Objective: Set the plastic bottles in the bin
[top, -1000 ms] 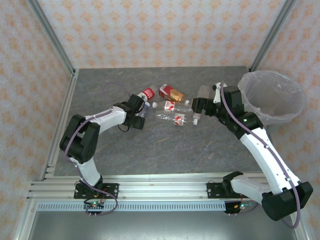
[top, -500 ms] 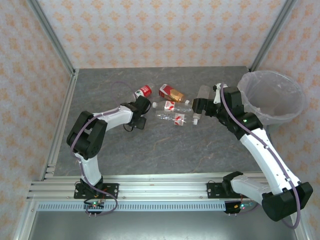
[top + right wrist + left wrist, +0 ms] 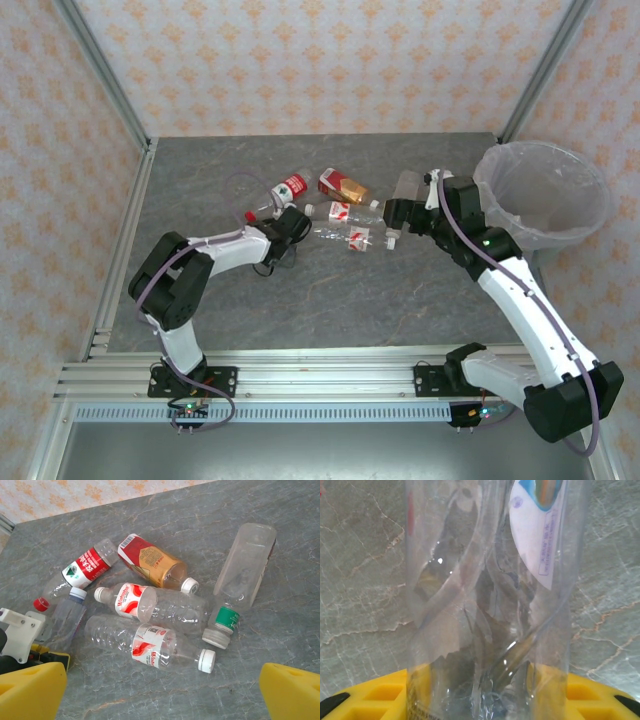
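Note:
Several plastic bottles lie in a loose pile mid-table. They include a red-label bottle (image 3: 85, 567), a copper-brown bottle (image 3: 152, 560), two clear bottles with red-and-white labels (image 3: 150, 605) (image 3: 152, 646) and a bigger clear bottle with a green band (image 3: 242, 575). My left gripper (image 3: 291, 223) is at the pile's left edge, shut on a small crumpled clear bottle (image 3: 485, 605) with a blue-and-white cap (image 3: 76, 594). My right gripper (image 3: 162, 690) hangs open above the pile's right side, holding nothing. The bin (image 3: 590, 215), lined with a clear bag, stands at the far right.
Patterned walls and metal frame posts (image 3: 105, 85) close in the grey stone table (image 3: 330, 290). The right arm's forearm (image 3: 525, 300) runs between the pile and the bin. Bare table lies in front of the bottles.
My left gripper has slid right and a little nearer with the clear bottle, uncovering the red-label bottle and its red cap. The right arm has stayed still.

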Robot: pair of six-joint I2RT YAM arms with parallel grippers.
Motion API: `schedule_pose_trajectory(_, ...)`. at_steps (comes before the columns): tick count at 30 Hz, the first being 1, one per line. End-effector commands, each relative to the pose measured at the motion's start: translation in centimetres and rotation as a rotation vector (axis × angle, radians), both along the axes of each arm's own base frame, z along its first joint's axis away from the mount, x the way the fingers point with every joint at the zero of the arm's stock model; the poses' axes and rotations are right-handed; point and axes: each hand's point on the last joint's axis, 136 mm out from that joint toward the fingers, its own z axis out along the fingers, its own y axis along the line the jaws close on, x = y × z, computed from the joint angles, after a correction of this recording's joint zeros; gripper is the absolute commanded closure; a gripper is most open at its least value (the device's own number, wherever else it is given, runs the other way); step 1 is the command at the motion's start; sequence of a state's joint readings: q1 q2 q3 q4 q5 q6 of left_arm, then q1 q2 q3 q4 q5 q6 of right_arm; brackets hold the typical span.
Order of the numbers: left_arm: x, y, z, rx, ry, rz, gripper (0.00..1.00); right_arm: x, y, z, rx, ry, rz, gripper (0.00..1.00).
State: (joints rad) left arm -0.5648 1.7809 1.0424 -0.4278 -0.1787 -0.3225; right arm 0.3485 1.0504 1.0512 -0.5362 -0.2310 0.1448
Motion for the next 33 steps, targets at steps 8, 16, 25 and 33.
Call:
schedule_pose_trajectory(8,1.2,-1.3,3.4,-0.065,-0.164,0.079,0.68,1.1,1.2,0.5,0.051,-0.054,0.024,0.01)
schedule_pose_trajectory(16,0.5,-3.0,6.9,-0.191,-0.251,0.057,0.74,1.5,2.1,0.7,0.103,-0.059,0.042,0.01)
schedule_pose_trajectory(25,-1.8,-7.7,10.9,-0.381,-0.324,-0.15,0.86,1.4,3.5,0.0,0.218,-0.001,0.054,0.01)
schedule_pose_trajectory(33,-3.6,-11.4,12.7,-0.485,-0.337,-0.301,0.88,2.3,5.9,0.0,0.361,0.085,0.086,0.01)
